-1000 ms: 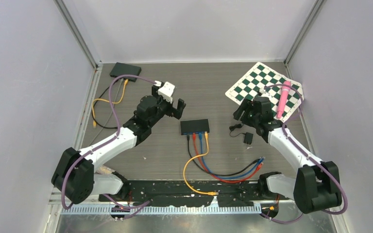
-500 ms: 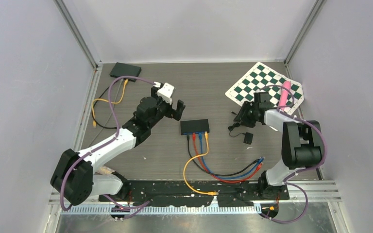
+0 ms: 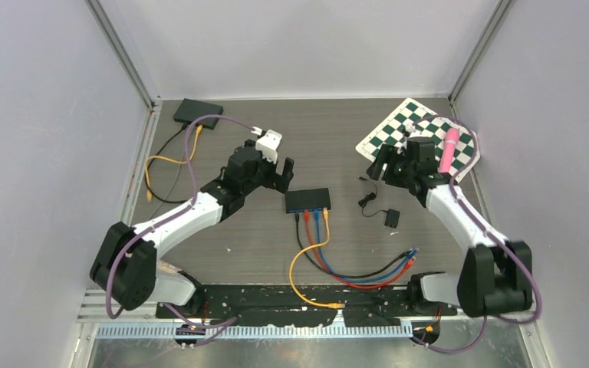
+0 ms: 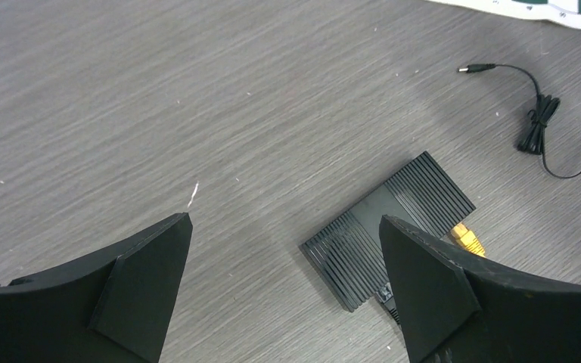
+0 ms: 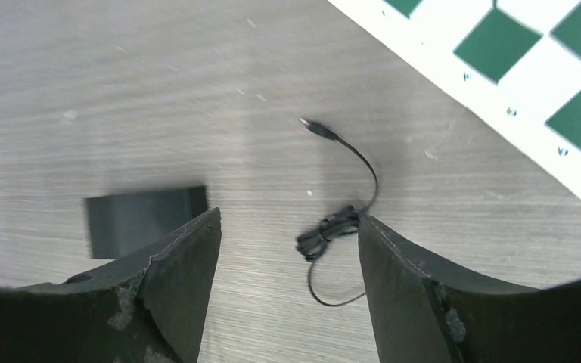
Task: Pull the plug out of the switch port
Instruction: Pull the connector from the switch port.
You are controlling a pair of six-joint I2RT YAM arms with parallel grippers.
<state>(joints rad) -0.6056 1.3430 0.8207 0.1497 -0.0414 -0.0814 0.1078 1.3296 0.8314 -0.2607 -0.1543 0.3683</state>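
Observation:
The black switch [image 3: 307,200] lies mid-table, with black, red, blue and yellow cable plugs [image 3: 315,218] seated in its near side. In the left wrist view the switch [image 4: 389,227] shows between and beyond my fingers, the yellow plug [image 4: 467,240] at its edge. My left gripper [image 3: 282,172] [image 4: 284,219] hovers open just left of the switch, holding nothing. A thin black cord [image 3: 366,202] [image 5: 329,231] with a barrel plug [image 5: 312,126] [image 4: 473,69] lies loose on the table. My right gripper [image 3: 378,165] [image 5: 289,217] hangs open above that cord.
A small black adapter block [image 3: 392,218] sits right of the switch. A green-and-white chess mat [image 3: 399,126] with a pink cylinder [image 3: 449,149] lies back right. A second black box [image 3: 197,112] with a yellow cable [image 3: 157,161] is back left. Coloured cables loop toward the near edge.
The right arm swung about and now holds its gripper over the loose cord, with the jaws wider than half a second ago. The left gripper came down a little.

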